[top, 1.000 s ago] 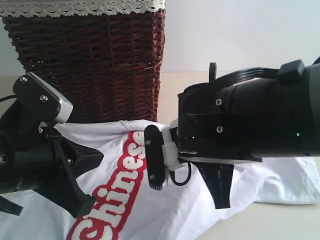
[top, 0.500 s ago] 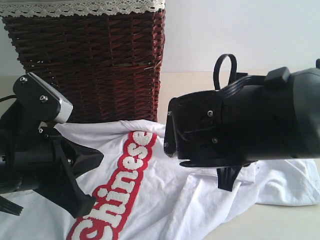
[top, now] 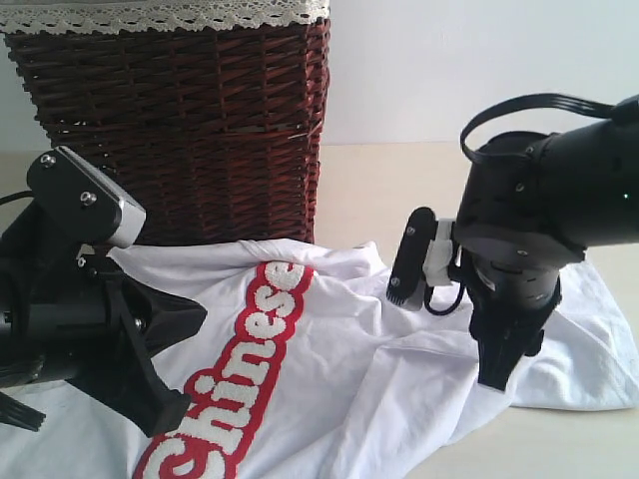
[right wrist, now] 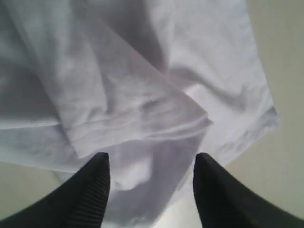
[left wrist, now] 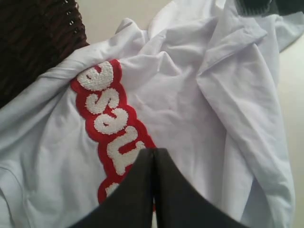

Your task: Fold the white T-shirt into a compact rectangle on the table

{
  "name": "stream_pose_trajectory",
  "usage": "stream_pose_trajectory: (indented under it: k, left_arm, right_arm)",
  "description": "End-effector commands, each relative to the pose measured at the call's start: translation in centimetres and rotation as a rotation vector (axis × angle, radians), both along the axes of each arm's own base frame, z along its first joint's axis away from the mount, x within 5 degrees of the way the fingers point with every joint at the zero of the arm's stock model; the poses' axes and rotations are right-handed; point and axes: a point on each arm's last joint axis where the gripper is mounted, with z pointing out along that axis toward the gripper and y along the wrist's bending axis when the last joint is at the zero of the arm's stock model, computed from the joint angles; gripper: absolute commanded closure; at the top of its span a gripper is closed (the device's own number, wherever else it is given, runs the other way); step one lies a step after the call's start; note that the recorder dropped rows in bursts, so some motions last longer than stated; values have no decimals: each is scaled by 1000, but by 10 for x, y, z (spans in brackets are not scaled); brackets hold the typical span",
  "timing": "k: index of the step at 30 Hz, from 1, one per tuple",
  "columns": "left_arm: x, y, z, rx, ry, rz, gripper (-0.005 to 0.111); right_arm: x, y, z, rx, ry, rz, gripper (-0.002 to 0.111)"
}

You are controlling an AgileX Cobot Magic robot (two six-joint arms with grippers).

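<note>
A lace-trimmed wicker basket [top: 180, 130] stood behind the white T-shirt [top: 339, 389] crumpled on the bench [top: 559, 439]. Its lettering [top: 250, 369] read "Chinese". The left tool [left wrist: 153, 153] was closed and the right tool [right wrist: 152, 159] gaped over a fold.

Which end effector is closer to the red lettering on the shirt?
Left. The left end effector, shut, sits right over the red lettering. The right end effector, open, is off to the side over a plain fold of the white T-shirt, with no letters in view.
</note>
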Motion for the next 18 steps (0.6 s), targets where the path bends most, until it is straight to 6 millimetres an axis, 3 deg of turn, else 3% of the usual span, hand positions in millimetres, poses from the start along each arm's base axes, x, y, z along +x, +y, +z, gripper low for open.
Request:
stream_pose_trajectory:
  k: [1,9,14,18]
  left_arm:
    - [-1,0,-1,4,1,-6,107]
    - [-1,0,-1,4,1,-6,107]
    - [-1,0,-1,4,1,-6,107]
    - [-1,0,-1,4,1,-6,107]
  right_arm:
    - [-4,3,-9,38,41,115,56]
    - [-19,18,-4,106,100,182,55]
    - [-21,9,-32,-14,120,185,55]
    - [-13,5,-38,-83,43,168,55]
